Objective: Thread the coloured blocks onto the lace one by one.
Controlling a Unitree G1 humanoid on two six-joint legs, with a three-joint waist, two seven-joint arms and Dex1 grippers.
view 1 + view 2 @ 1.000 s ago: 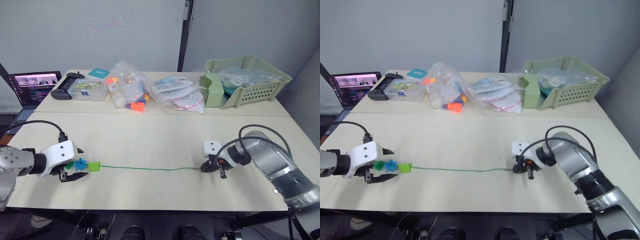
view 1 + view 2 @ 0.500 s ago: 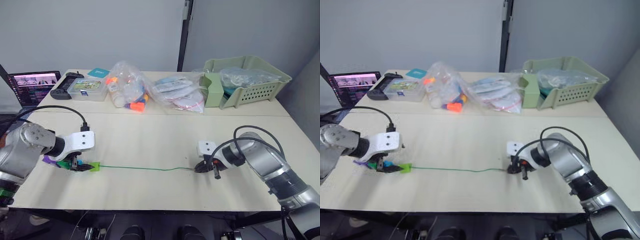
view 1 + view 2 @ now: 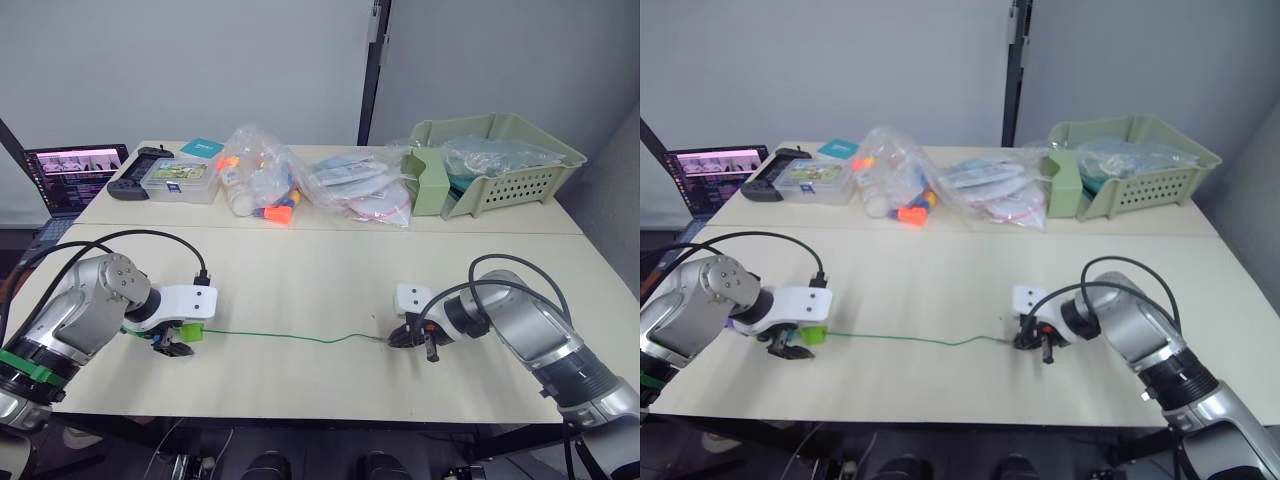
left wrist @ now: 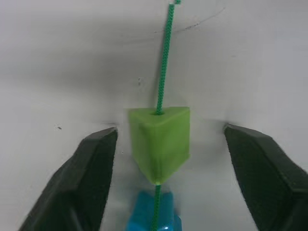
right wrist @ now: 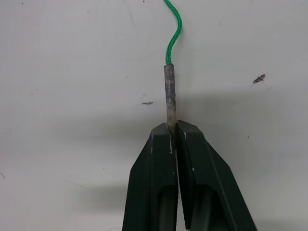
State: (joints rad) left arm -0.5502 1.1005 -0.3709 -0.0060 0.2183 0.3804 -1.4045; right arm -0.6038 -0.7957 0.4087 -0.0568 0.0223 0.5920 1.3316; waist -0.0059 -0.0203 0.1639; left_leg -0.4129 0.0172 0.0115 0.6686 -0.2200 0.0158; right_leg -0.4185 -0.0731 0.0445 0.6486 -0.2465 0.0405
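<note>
Lace (image 3: pixel 290 337) lies in a thin green line across the pale table (image 3: pixel 300 270), running from one gripper to the other. Its stiff pale tip (image 5: pixel 169 94) is pinched between the two black fingers of the right gripper (image 5: pixel 173 129), which are pressed tight together on it.

At the other end, the left gripper (image 4: pixel 168 144) has its fingers spread wide, one on each side of a light green block (image 4: pixel 160 142). They do not touch it. The lace goes into a hole in this block and comes out the back, where a blue block (image 4: pixel 155 215) sits just behind it on the same cord. A bit of purple (image 3: pixel 732 324) shows beside the left arm, likely another block, though I cannot tell for sure.

The blocks look small, light and hard, with smooth sides, so they could slip or spin if squeezed on a corner. It seems best to grab one on its flat sides. The cord is soft and floppy and bends easily, so the stiff tip is the only good place to hold it for poking through a hole.
</note>
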